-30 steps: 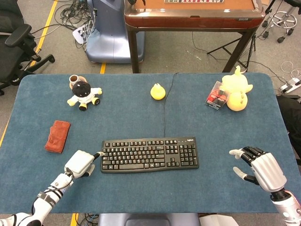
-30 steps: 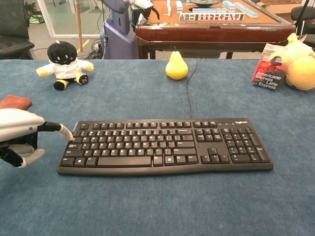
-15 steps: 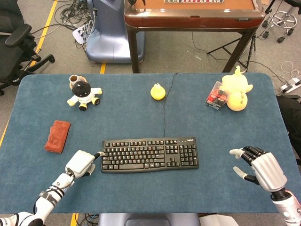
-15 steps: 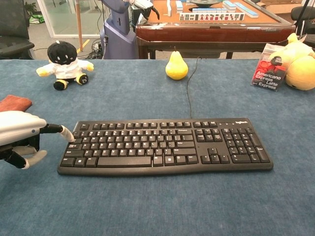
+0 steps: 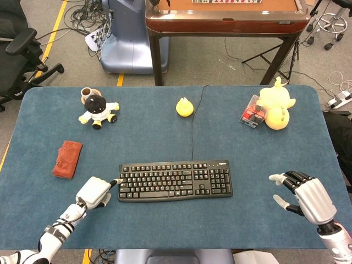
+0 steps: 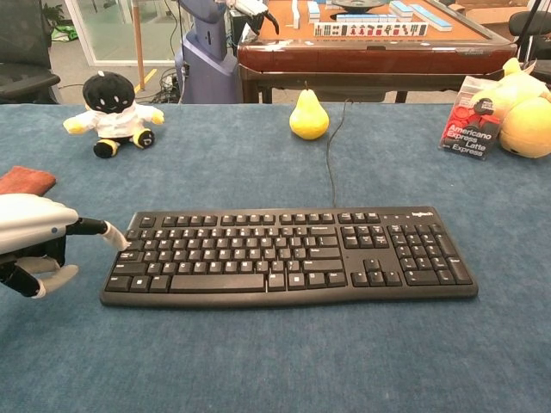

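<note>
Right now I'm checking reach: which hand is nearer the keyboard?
Left. The left hand has a fingertip at the keyboard's left edge; the right hand hovers well off its right end.

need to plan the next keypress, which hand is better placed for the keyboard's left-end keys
Left. The left hand sits at the keyboard with one extended fingertip at its left-end keys. The right hand hangs open, well clear of the keyboard's far end.

we see the keyboard (image 5: 175, 180) in the middle of the table (image 5: 165, 132), near the front. our left hand (image 5: 94, 192) is at its left end, one fingertip touching it. our right hand (image 5: 307, 196) is far off to the right. the pear (image 5: 184, 106) lies behind the keyboard, the cloth (image 5: 67, 159) to its left.
</note>
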Available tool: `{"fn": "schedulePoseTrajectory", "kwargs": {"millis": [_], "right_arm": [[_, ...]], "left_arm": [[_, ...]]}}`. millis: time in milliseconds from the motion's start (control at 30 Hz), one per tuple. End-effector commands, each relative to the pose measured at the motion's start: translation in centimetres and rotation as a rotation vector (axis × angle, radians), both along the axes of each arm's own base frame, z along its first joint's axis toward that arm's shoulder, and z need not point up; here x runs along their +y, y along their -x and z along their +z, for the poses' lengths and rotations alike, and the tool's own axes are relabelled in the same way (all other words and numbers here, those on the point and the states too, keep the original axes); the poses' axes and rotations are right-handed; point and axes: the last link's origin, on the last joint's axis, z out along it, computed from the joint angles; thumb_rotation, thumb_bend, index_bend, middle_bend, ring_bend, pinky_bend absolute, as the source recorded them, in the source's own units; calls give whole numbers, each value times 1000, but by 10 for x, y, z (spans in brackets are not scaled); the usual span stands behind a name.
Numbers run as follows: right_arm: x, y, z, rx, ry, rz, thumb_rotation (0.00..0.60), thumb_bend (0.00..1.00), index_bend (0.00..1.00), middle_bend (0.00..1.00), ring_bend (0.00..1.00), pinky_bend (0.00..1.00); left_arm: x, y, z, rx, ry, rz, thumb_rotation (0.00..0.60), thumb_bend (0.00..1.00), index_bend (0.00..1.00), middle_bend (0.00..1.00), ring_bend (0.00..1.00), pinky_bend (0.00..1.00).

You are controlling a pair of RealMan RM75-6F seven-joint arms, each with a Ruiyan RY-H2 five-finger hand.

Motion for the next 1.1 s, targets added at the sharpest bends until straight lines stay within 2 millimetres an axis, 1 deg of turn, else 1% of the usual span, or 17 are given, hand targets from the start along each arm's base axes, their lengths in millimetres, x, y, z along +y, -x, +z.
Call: {"fn": "schedulePoseTrajectory", "kwargs": {"millis": [33, 333, 433, 533, 600, 667, 767, 867, 967, 1100], "right_arm": [[0, 0, 0, 0, -1, 1, 600, 227, 380, 514, 419, 583], [0, 0, -2, 6, -4, -1, 600, 227, 380, 515, 419, 583], [-1, 0, -3, 7, -4, -4, 600, 226, 380, 514, 419, 583], [-1, 0, -3, 9, -4, -5, 600, 226, 380, 514, 419, 583], [-1, 0, -3, 10, -3, -7, 600, 226, 380, 515, 419, 583], [-1, 0, -3, 11, -2, -9, 600, 226, 380, 515, 419, 583], [-1, 1, -4, 12, -1, -14, 600, 227, 380, 514, 419, 583], [-1, 2, -5, 15, 0, -21, 600, 226, 380, 514, 419, 583], [0, 3, -5, 17, 0, -26, 600, 226, 380, 514, 419, 583], [-1, 4, -7, 22, 1, -34, 600, 227, 380, 515, 419, 583]], "left_arm": [[-3, -2, 7, -13, -16, -4, 600, 522, 229, 1000, 984, 1000], [-16, -4, 31, -81, -75, -6, 600, 522, 235, 1000, 982, 1000], [-23, 0, 40, -99, -105, -13, 600, 521, 235, 990, 955, 1000], [-30, 5, 51, -119, -144, -17, 600, 498, 235, 919, 875, 1000], [-35, 9, 58, -135, -171, -12, 600, 480, 235, 843, 815, 996], [-41, 14, 66, -156, -207, -8, 600, 468, 236, 748, 758, 967], [-49, 22, 76, -187, -252, 1, 600, 458, 248, 655, 700, 932], [-59, 31, 87, -209, -292, 11, 600, 453, 274, 587, 650, 907], [-68, 40, 97, -229, -334, 19, 600, 450, 306, 558, 628, 896], [-74, 54, 109, -252, -376, 46, 600, 449, 346, 555, 627, 896]]}}
